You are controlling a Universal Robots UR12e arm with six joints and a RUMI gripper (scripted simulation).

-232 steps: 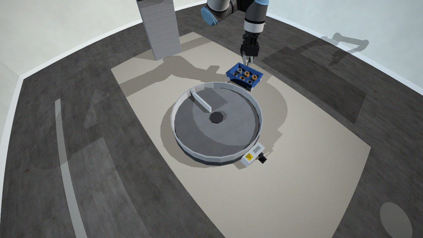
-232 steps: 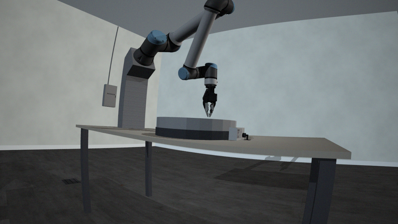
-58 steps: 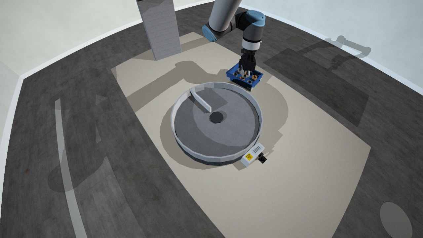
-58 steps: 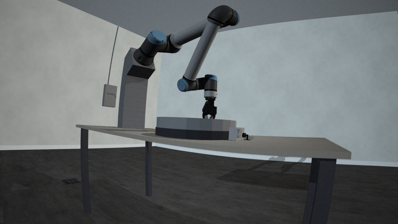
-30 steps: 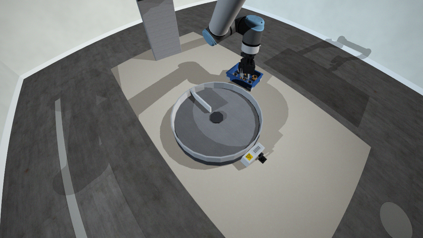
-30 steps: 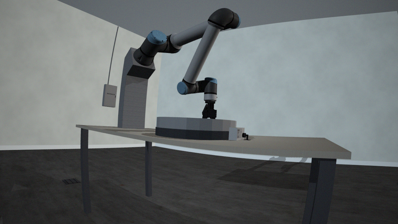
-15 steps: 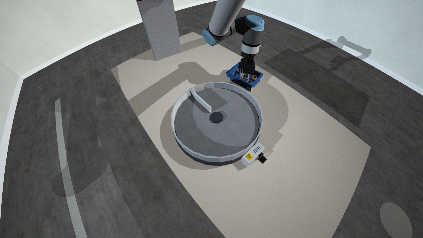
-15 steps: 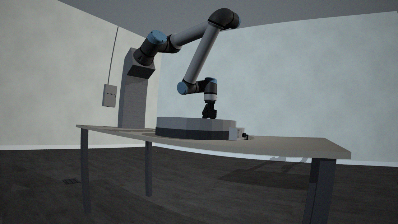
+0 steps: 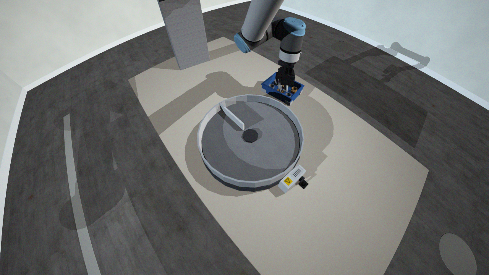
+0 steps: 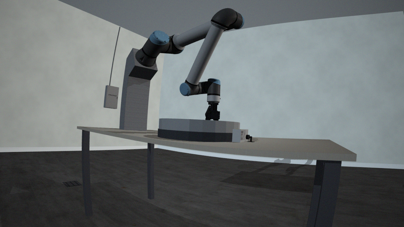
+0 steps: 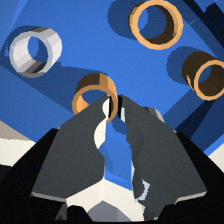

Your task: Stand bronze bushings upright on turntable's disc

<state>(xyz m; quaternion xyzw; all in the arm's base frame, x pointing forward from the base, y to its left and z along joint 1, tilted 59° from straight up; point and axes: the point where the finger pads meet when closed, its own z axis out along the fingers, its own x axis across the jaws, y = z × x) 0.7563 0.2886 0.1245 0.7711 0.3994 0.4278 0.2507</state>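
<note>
Worktop seen from above, with a grey column at one short edge. A blue crate sits near a long edge, toward the column's end, just beside the round turntable.

The arm's black gripper points down into the crate, closed on the wall of one bronze bushing — one fingertip inside the ring, the other outside. Two other bronze bushings and some steel bushings are also in the crate.

The turntable's grey disc, with its dark central hub, holds no bushings — all the visible ones are in the crate. A white box stands beside the turntable, on the side away from the column.

Gripper now lower, in crate.
</note>
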